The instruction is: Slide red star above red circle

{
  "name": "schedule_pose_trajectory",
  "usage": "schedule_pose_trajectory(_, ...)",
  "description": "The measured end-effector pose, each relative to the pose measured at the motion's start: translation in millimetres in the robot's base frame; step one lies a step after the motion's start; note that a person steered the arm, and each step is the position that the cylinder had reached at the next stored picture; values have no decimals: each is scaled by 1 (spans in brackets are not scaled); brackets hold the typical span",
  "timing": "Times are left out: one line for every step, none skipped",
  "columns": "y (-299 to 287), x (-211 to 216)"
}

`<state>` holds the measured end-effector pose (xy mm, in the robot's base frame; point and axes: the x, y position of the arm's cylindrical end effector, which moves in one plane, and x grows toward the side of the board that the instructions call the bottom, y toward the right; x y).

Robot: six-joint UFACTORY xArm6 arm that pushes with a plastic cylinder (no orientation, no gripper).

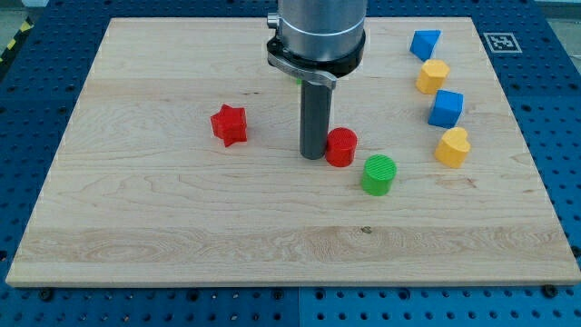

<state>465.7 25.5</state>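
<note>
The red star (229, 124) lies on the wooden board left of centre. The red circle (341, 146) lies near the centre. My tip (314, 155) rests on the board just left of the red circle, touching or nearly touching it. The red star is well to the left of my tip, apart from it. The rod and arm body hide part of the board behind them.
A green circle (379, 174) lies just right and below the red circle. At the view's right stand a blue triangle-like block (424, 44), a yellow block (433, 76), a blue cube (446, 108) and a yellow heart-like block (452, 146). A green bit (297, 79) peeks behind the arm.
</note>
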Motion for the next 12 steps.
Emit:
schedule_pose_trajectory(10,0)
schedule_pose_trajectory(24,-1)
schedule_pose_trajectory(29,-2)
schedule_pose_trajectory(19,-2)
schedule_pose_trajectory(-44,-2)
schedule_pose_trajectory(-118,-3)
schedule_pose_trajectory(-176,-20)
schedule_pose_trajectory(-176,-23)
schedule_pose_trajectory(-167,-25)
schedule_pose_trajectory(-148,-27)
schedule_pose_trajectory(-125,-28)
schedule_pose_trajectory(-101,-31)
